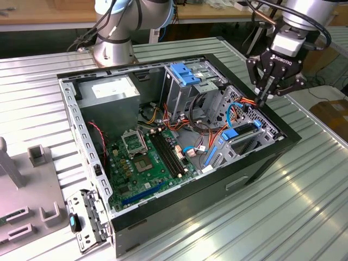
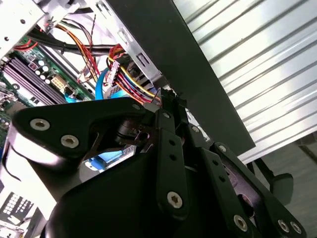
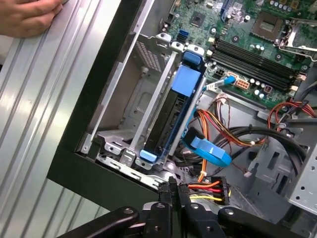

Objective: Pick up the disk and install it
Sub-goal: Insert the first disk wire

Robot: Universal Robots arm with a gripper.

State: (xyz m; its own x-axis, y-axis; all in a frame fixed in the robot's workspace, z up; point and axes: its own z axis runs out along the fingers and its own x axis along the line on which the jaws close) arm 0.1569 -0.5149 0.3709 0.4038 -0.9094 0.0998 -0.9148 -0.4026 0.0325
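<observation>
The disk (image 3: 173, 116) stands on edge inside the grey drive cage at the case's near corner, its dark body framed by bright blue carrier rails. In the exterior view its blue carrier (image 1: 230, 134) shows in the cage on the exterior view's right. My gripper (image 1: 263, 100) hangs just above that cage at the case's right wall, shut with cables between its fingers. In the first wrist view the gripper (image 3: 173, 186) sits at a bundle of red, yellow and black cables, apart from the disk. The second wrist view shows the gripper (image 2: 171, 99) over the same cables.
The open black computer case (image 1: 255, 163) lies on a ribbed metal table (image 1: 304, 206). Inside are a green motherboard (image 1: 147, 157), a grey power supply (image 1: 111, 89) and a light-blue latch plate (image 1: 185, 73). A person's hand (image 3: 25, 17) rests on the table beside the case.
</observation>
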